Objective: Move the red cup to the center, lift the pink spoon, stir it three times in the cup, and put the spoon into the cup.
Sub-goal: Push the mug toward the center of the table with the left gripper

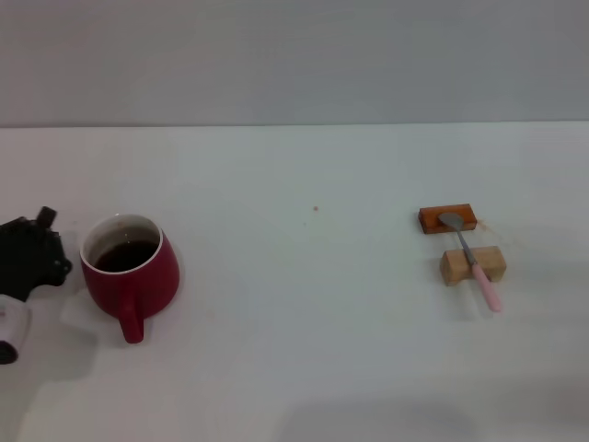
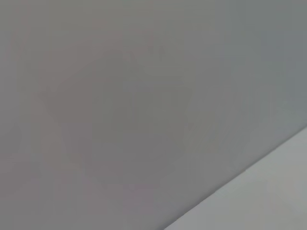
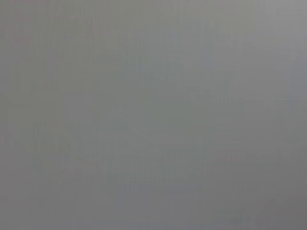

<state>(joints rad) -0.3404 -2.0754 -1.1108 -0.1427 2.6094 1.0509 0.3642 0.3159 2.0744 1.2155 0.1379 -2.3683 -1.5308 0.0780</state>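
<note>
I saw nothing done yet: red cup (image 1: 130, 270) stood at table's (image 1: 304, 368) left, left gripper (image 1: 28, 262) just beside it, finger state unreadable. Pink spoon (image 1: 471, 260) lay across orange block (image 1: 448, 219) and tan block (image 1: 473, 264), far right. Right gripper unseen.

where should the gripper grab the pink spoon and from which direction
Probably the pink handle of the pink spoon, from above. The spoon is propped on the orange block and tan block, its handle end sloping toward the table, so there is some room under it for fingers.
</note>
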